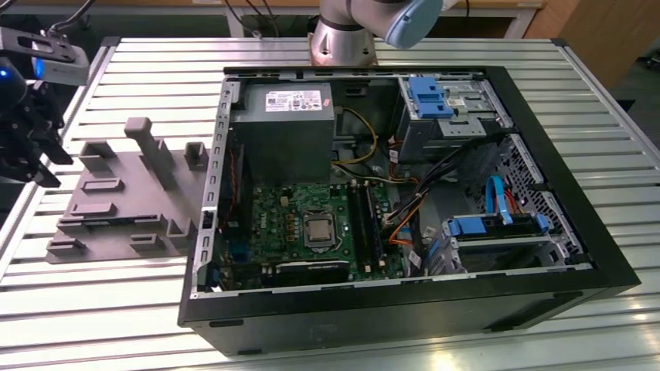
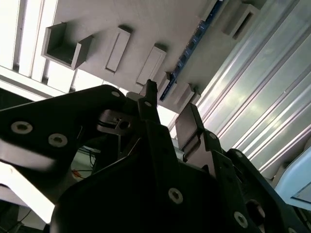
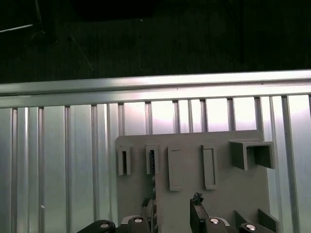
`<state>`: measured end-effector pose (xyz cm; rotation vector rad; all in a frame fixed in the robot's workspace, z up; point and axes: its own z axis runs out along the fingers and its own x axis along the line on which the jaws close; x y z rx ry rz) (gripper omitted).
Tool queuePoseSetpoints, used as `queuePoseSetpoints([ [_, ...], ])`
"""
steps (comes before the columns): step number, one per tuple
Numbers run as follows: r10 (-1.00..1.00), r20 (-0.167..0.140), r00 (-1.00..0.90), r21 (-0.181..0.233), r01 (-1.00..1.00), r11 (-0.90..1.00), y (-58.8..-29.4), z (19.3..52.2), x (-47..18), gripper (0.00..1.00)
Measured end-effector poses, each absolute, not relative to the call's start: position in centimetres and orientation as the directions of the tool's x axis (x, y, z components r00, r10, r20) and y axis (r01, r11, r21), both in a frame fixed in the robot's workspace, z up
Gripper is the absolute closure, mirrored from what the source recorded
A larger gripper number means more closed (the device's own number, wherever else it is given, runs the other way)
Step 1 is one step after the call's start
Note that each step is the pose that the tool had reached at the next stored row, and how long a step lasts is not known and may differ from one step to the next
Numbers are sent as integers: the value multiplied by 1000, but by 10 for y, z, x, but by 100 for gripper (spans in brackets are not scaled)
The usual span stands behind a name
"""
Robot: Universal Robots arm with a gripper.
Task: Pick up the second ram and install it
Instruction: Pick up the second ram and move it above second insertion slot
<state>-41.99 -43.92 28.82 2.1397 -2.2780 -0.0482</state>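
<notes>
Looking at the exterior view, we see the gripper beside the fixture at that view's left. In the second wrist view its jaws stand apart, empty, the ram on edge in a fixture slot beyond. In the first wrist view the ram seems slotted too.

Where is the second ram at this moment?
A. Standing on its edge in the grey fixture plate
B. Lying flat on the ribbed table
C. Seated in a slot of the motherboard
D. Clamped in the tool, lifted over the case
A: in the second wrist view the second ram stands on its edge in the grey fixture plate, and the open tool has nothing between its fingers.
</notes>
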Motion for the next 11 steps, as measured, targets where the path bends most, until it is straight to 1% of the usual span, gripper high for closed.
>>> queuePoseSetpoints([
  [8, -998, -11, -59, 14, -998, 59, -440, 280, -420, 57],
  [11, -998, -11, -59, 13, -998, 59, -442, 275, -420, 57],
])
